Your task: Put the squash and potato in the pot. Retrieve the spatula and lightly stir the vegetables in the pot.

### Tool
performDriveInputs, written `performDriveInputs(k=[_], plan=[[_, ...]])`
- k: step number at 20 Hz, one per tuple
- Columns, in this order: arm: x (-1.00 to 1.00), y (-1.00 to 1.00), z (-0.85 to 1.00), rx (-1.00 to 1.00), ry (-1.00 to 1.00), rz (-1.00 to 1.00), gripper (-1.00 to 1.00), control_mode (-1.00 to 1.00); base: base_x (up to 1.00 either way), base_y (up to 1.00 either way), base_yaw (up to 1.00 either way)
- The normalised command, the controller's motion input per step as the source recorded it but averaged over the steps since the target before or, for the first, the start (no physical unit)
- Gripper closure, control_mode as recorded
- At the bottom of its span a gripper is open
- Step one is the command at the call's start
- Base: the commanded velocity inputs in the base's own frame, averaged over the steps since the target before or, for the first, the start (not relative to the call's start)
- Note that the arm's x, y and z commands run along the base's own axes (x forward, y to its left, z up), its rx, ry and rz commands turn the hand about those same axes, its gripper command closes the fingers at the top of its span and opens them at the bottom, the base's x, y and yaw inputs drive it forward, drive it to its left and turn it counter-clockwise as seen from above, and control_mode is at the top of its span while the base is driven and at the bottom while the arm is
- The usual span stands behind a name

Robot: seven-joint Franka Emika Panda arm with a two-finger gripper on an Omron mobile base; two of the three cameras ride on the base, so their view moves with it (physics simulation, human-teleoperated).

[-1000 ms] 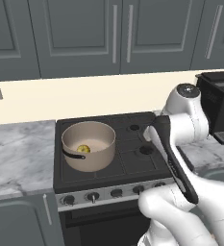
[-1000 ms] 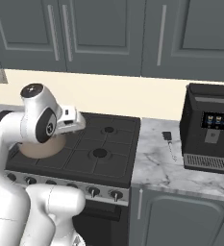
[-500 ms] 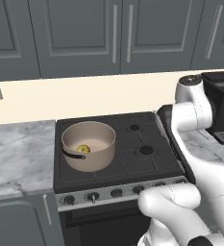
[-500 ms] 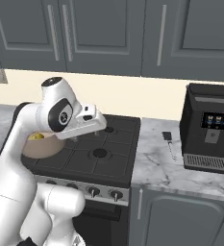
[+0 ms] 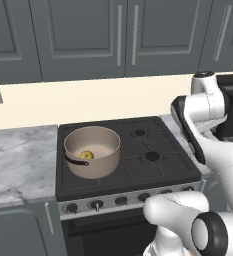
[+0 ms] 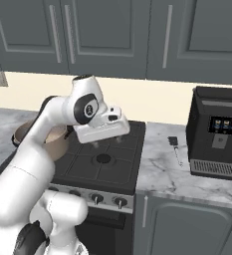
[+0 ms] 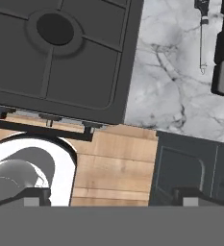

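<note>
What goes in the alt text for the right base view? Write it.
A white robot arm reaches over a black stove, its end effector above the burners. A spatula lies on the marble counter beside a black coffee machine.

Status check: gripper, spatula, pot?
Gripper empty, above the stove, fingers apart. Spatula flat on the counter by the coffee machine, untouched. Squash in pot. Potato not made out.
</note>
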Motion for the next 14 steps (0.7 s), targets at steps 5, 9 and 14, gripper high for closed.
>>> performDriveInputs(k=[5, 9, 14], plan=[[-0.01, -0.37, -0.39, 0.00, -0.20, -0.01, -1.00, -1.00, 0.00, 0.00, 0.00], [0.06, -0.35, -0.32, 0.00, -0.07, -0.02, -1.00, -1.00, 0.00, 0.00, 0.00], [0.37, -0.36, -0.20, 0.00, 0.05, 0.00, -1.00, -1.00, 0.00, 0.00, 0.00]])
